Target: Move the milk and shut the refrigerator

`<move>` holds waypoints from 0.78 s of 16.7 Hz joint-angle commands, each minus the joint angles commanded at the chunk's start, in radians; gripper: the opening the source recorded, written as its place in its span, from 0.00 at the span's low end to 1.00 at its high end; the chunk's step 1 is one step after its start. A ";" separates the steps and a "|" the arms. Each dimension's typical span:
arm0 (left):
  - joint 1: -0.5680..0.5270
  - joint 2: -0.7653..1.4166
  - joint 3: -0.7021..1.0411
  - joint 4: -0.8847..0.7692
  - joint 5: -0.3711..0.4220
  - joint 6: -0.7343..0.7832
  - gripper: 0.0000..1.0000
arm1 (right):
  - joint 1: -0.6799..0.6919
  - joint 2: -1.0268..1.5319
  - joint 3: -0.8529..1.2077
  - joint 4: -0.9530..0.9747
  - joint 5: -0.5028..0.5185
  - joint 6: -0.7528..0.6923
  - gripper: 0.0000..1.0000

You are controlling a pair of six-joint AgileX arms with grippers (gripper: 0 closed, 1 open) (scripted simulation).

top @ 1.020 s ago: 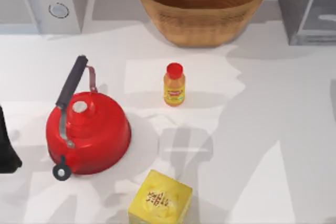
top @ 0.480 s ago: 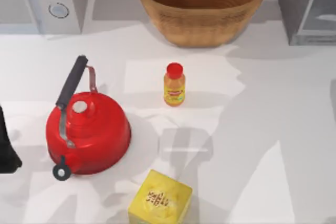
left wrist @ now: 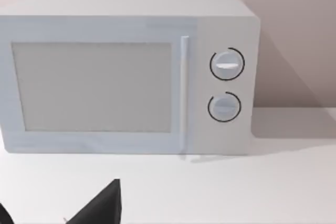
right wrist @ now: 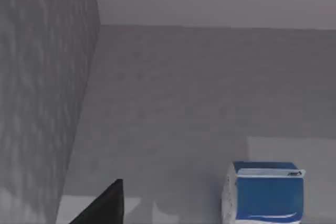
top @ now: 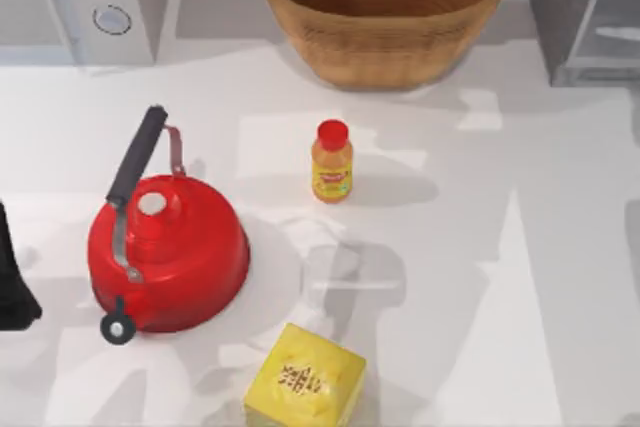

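The milk, a small white carton with a blue top, stands upright on a grey surface inside the refrigerator, whose grey wall rises beside it. My right gripper is open, holds nothing and sits apart from the carton, with one dark finger showing. From above, the refrigerator is the grey cabinet at the back right corner, with its lighter door panel. My left arm is parked at the table's left edge, and its gripper is open and empty in front of the microwave.
A light-grey microwave with two knobs stands at the back left, and a wicker basket at the back middle. A red kettle sits left of centre. An orange bottle stands mid-table and a yellow box lies at the front edge.
The arm's shadow over the right half of the table has shifted and thinned. The kettle, bottle, box and left arm have not moved.
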 joint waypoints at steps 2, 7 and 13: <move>0.000 0.000 0.000 0.000 0.000 0.000 1.00 | 0.016 -0.196 -0.137 0.000 0.015 0.004 1.00; 0.000 0.000 0.000 0.000 0.000 0.000 1.00 | 0.063 -0.818 -0.554 -0.008 0.063 0.010 1.00; 0.000 0.000 0.000 0.000 0.000 0.000 1.00 | 0.119 -1.475 -1.031 -0.014 0.116 0.031 1.00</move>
